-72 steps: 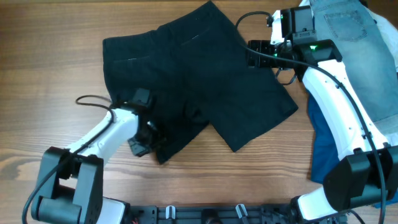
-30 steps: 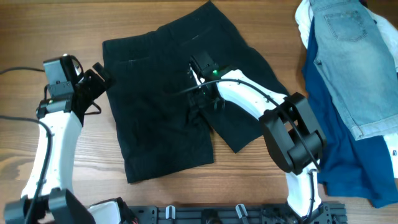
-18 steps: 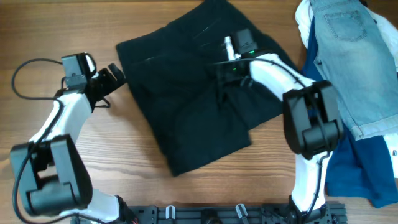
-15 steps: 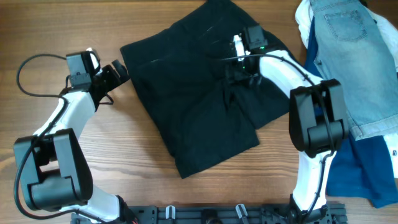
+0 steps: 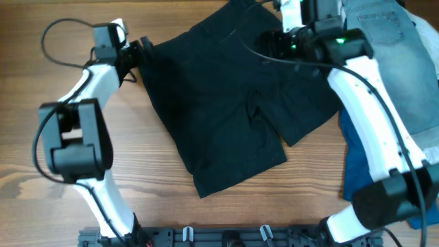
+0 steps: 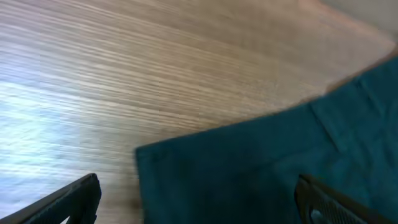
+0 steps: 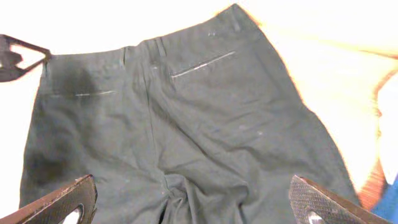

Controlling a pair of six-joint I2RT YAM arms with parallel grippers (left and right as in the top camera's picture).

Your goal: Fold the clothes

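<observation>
The clothes, black shorts (image 5: pixel 219 110), lie spread on the wooden table with the waistband at the far side and both legs toward the near edge. My left gripper (image 5: pixel 139 49) is at the waistband's left corner, open; in the left wrist view (image 6: pixel 199 202) that cloth corner (image 6: pixel 249 180) lies between its wide-apart fingers. My right gripper (image 5: pixel 271 42) hovers over the far right part of the shorts, open. From the right wrist view (image 7: pixel 196 205) I look down on the back pockets (image 7: pixel 202 65) and the wrinkled crotch (image 7: pixel 180 193), and nothing is gripped.
A light-blue denim garment (image 5: pixel 387 62) lies at the far right on top of a dark-blue one (image 5: pixel 357 165). The left arm's cable (image 5: pixel 58 38) loops over the table at the far left. Bare wood (image 5: pixel 103 178) shows at the near left.
The left gripper has moved farther up the table to the waistband corner. The right arm has pulled back from the crotch to the shorts' far right. The left gripper has opened; the right one stays open.
</observation>
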